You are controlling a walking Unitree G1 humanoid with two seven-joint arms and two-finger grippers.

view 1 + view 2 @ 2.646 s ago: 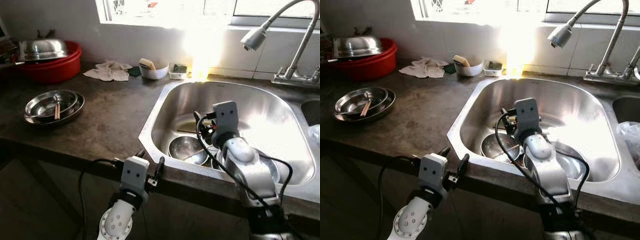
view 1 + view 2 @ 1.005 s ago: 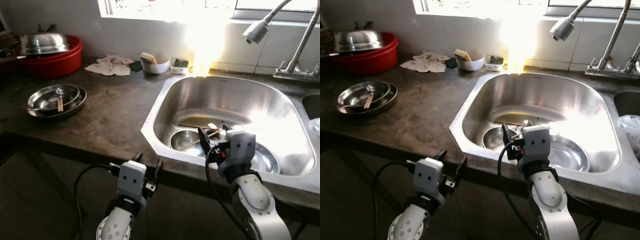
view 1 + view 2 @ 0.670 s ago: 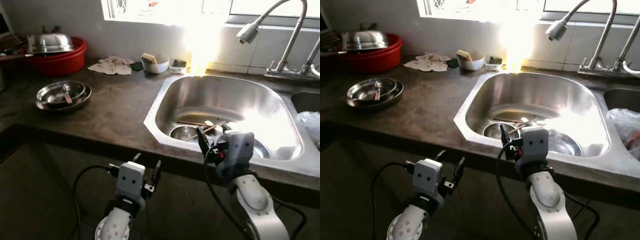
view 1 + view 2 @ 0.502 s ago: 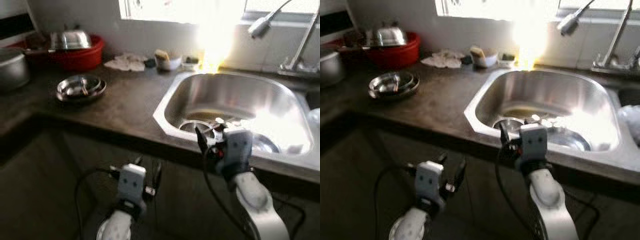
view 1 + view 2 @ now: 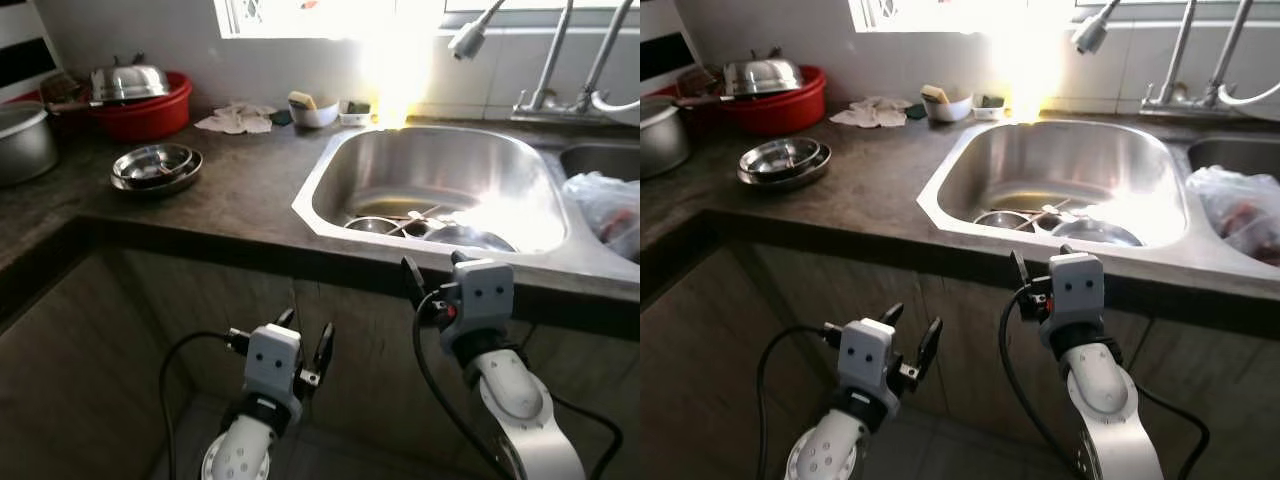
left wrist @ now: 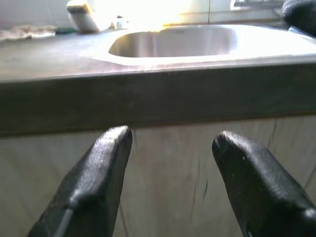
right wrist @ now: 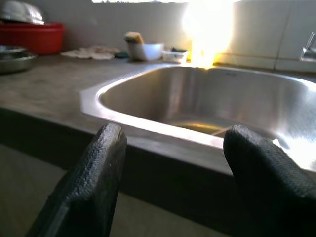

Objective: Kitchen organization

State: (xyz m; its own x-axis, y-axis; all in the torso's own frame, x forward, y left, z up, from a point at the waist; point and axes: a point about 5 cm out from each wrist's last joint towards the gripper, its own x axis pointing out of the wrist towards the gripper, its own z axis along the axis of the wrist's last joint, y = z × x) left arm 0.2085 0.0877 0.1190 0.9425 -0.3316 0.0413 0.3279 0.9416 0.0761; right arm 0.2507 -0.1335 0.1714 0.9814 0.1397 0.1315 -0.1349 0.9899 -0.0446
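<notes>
Your right gripper [image 5: 428, 279] is wide open and holds nothing, out in front of the counter edge [image 5: 250, 243] below the sink [image 5: 440, 170]. Your left gripper [image 5: 306, 342] hangs lower, open and empty too. Bowls [image 5: 372, 225] and chopsticks [image 5: 418, 217] lie in the sink.

Both arms clear of the sink, tools empty.
Left tool [image 5: 306, 340]: low, fingers parted. Right tool [image 5: 432, 272]: higher, fingers parted, apparently level with the surface edge.
</notes>
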